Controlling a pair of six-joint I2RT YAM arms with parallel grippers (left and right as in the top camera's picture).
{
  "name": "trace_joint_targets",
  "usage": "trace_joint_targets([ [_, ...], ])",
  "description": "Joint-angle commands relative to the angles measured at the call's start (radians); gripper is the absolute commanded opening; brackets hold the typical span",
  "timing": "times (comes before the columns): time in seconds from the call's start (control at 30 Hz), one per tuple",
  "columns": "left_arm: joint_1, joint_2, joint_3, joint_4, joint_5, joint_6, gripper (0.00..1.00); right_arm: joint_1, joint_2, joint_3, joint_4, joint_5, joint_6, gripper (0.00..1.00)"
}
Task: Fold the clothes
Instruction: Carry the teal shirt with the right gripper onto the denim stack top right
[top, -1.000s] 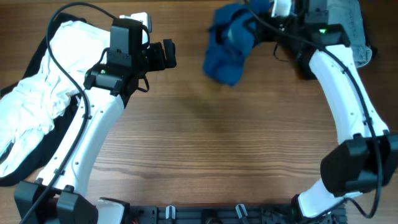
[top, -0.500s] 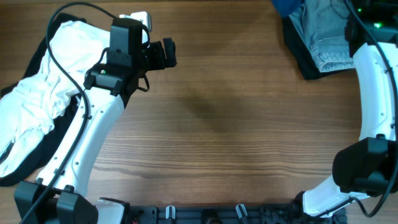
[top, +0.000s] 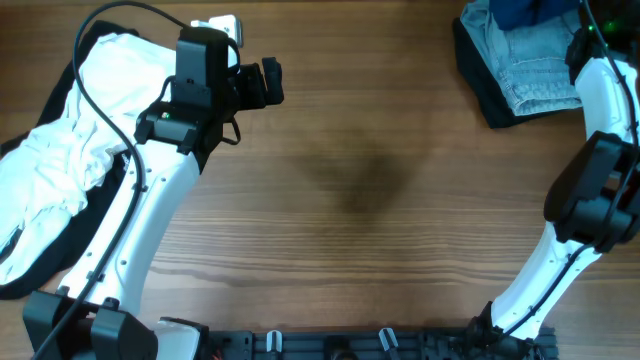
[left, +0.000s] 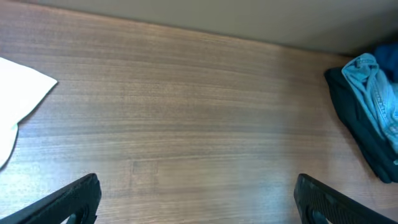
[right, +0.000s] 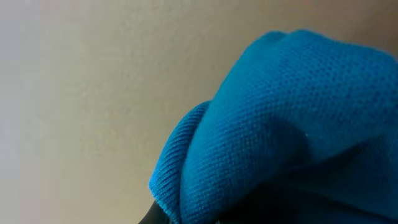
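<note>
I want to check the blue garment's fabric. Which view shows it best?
The right wrist view: the blue garment fills much of the frame, its knit weave clear. Overhead shows only a patch at the top edge; the left wrist view shows a sliver.

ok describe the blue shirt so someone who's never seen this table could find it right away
Look at the far right corner of the wooden table, where a folded stack of light denim jeans lies on a dark garment. The blue shirt is held bunched above that stack by the right arm. It is the only saturated blue, knit-textured piece there.

A brown wood-grain table (top: 350, 200) meets a plain beige wall (left: 249, 18) under even light.
</note>
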Motion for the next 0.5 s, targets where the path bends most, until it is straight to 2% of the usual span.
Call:
trace_joint_targets([
  [0.0, 0.004, 0.002, 0.001, 0.019, -0.013, 0.023, 1.00, -0.022, -0.027, 0.056, -0.062, -0.087, 0.009, 0.04],
  [0.23, 0.004, 0.002, 0.001, 0.043, -0.013, 0.024, 1.00, -0.143, -0.136, 0.056, -0.812, -0.129, -0.289, 0.04],
  [0.33, 0.004, 0.002, 0.001, 0.045, -0.013, 0.024, 1.00, -0.163, -0.146, 0.056, -1.052, -0.044, -0.344, 0.09],
  [0.43, 0.004, 0.002, 0.001, 0.045, -0.013, 0.024, 1.00, -0.180, -0.146, 0.056, -1.246, 0.047, -0.404, 0.26],
  [0.47, 0.003, 0.002, 0.001, 0.045, -0.013, 0.024, 1.00, -0.187, -0.146, 0.056, -1.294, 0.072, -0.420, 0.60],
])
